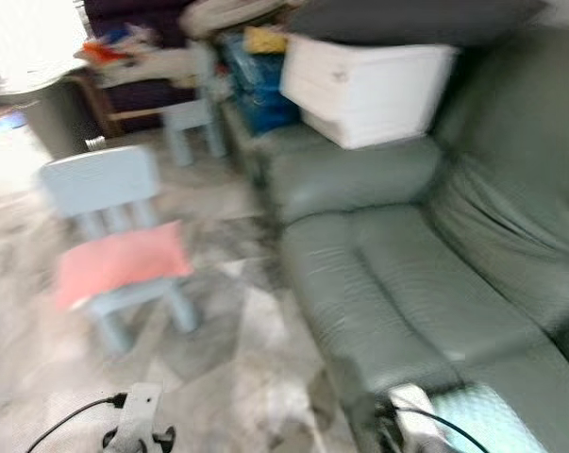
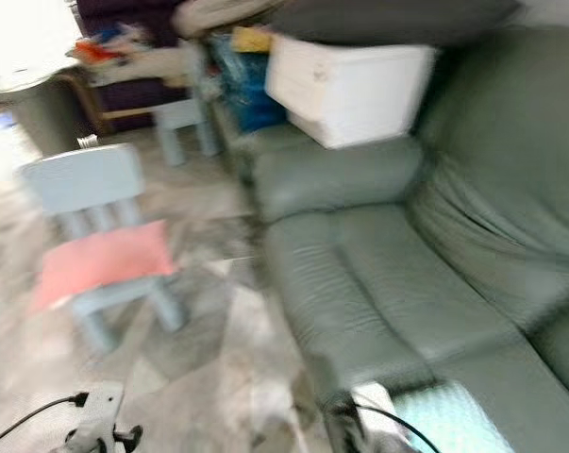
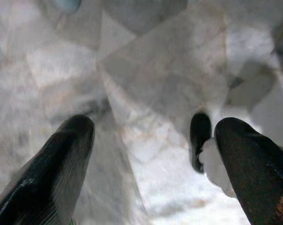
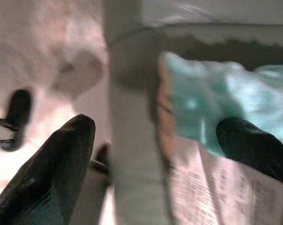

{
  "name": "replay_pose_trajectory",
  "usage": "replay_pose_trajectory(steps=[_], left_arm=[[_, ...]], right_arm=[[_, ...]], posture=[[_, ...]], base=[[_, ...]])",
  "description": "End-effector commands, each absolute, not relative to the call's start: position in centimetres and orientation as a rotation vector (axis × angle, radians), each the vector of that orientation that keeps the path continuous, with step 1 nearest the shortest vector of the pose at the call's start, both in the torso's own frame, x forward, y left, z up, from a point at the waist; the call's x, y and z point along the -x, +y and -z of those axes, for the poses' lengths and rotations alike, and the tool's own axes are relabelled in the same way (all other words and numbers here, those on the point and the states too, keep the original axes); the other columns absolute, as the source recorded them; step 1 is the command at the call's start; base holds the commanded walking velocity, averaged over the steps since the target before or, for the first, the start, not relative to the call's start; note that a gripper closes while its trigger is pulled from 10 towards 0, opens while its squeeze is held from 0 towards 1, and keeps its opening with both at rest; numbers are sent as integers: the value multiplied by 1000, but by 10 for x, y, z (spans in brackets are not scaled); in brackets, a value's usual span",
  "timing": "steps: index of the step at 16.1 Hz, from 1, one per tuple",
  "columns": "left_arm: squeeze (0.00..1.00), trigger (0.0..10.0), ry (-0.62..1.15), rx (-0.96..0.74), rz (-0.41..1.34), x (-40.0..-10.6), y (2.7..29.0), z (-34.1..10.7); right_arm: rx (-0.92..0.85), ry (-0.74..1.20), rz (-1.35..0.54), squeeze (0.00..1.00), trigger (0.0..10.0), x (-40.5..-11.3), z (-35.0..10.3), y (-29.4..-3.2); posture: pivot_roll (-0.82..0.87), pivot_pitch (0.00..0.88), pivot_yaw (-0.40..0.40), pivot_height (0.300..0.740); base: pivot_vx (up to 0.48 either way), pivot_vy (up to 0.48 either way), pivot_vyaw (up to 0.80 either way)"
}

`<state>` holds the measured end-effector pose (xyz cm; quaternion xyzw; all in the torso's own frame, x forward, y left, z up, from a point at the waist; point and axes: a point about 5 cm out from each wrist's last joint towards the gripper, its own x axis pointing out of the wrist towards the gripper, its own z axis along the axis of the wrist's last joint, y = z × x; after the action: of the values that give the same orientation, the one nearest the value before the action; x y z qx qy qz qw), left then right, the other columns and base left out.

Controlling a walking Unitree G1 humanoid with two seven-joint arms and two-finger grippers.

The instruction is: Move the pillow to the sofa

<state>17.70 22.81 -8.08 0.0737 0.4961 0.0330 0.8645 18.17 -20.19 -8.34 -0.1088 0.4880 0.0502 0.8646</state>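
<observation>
Pillow (image 1: 122, 264) first: pink and flat, it lies on the seat of a small pale-blue child's chair (image 1: 103, 184) out on the marbled floor (image 1: 237, 359), to the robot's left and well apart from the grey-green sofa (image 1: 397, 293) that runs along its right. The head views are blurred, so the step in hand looks like walking up to the chair, with nothing grasped yet. The left gripper (image 3: 153, 140) hangs over bare floor with its two black fingers spread wide and nothing between them; the right gripper (image 4: 155, 140) is likewise wide open and empty, hovering at the sofa's front edge above a teal cloth (image 4: 211, 112). To do this well, the robot should probably turn left and stop squarely before the chair's front, clear of the trailing cable (image 1: 67, 420), then settle until the view steadies before reaching. The pillow's long axis runs roughly across the seat, left to right and slightly tilted, its right end nearer the chair back, its broad face up; pinching a near edge or corner seems safest. The sofa cushion is open beside the white box (image 1: 369, 85).
</observation>
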Motion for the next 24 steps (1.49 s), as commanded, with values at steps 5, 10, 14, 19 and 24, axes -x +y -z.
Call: replay_pose_trajectory(steps=[5,10,14,19,24], left_arm=[[0,10000,1066,-157,-103,-171,236,82],[0,10000,1070,-151,-104,-171,233,83],[0,10000,1070,-158,-106,-174,235,81],[0,10000,1077,-174,-118,-169,241,81],[0,10000,1070,-153,-122,-174,234,81]], right_arm=[[179,986,-105,0,10000,-191,80,-189],[187,987,-116,0,10000,-193,80,-189],[194,983,-123,0,10000,-195,79,-187],[207,992,-143,0,10000,-193,80,-185],[243,994,-159,0,10000,-194,79,-189]], posture=[[-34,0,15,740],[-34,0,17,740],[-32,0,32,740],[4,0,26,740],[6,0,18,740]], base=[[0,192,273],[0,480,0],[0,480,0],[0,480,0],[0,480,0]])
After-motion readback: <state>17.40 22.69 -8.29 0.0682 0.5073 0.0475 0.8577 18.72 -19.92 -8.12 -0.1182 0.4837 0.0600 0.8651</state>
